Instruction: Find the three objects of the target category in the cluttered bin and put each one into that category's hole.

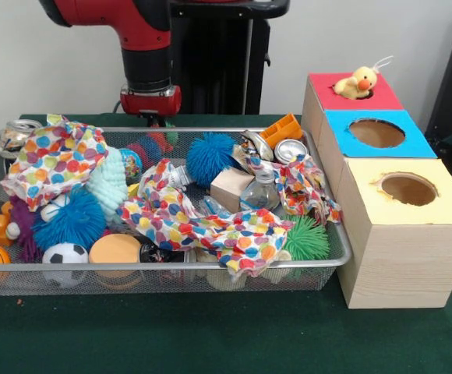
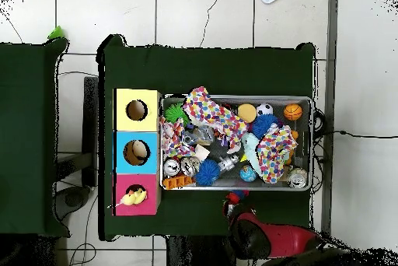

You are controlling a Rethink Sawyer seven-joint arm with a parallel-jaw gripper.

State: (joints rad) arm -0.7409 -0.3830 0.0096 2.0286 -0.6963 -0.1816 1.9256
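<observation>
The wire mesh bin is full of clutter; it also shows in the overhead view. A yellow duckling with an orange beak sits in the red-surround hole of the far wooden box, half sunk, also seen from overhead. No other plush animal shows among the clutter. My gripper hangs from the red arm just behind the bin's far rim, towards the left. In the overhead view my gripper is just outside the bin's edge nearest the robot. It holds a small red and blue toy.
Blue-surround hole and yellow-surround hole are on the nearer boxes. In the bin: polka-dot cloths, blue spiky balls, green spiky ball, orange brick, wooden block, small sports balls, cans.
</observation>
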